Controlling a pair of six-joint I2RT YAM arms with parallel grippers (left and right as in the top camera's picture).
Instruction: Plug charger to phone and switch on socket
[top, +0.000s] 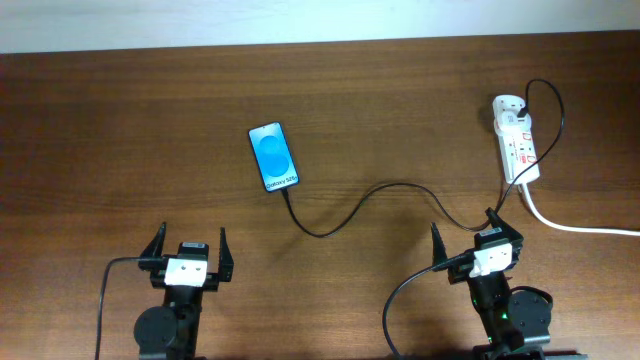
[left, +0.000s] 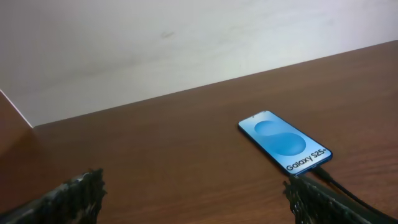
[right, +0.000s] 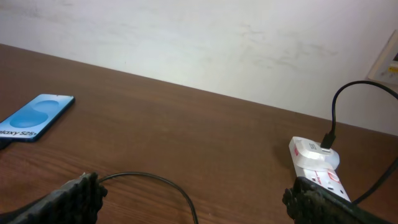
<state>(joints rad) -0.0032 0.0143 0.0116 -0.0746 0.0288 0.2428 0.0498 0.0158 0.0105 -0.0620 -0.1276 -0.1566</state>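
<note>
The phone (top: 273, 156) lies flat on the table with its blue screen up; it also shows in the left wrist view (left: 285, 141) and the right wrist view (right: 36, 116). The charger cable (top: 360, 200) runs from the phone's near end, where its tip sits at the port, across the table to the socket (top: 517, 140), a white power strip with red switches, also in the right wrist view (right: 317, 165). My left gripper (top: 190, 247) is open and empty near the front edge, below the phone. My right gripper (top: 468, 236) is open and empty, just short of the socket.
A thick white cord (top: 580, 226) leaves the socket toward the right edge. A pale wall borders the table's far edge (left: 186, 43). Each arm's own black cable hangs at the front edge.
</note>
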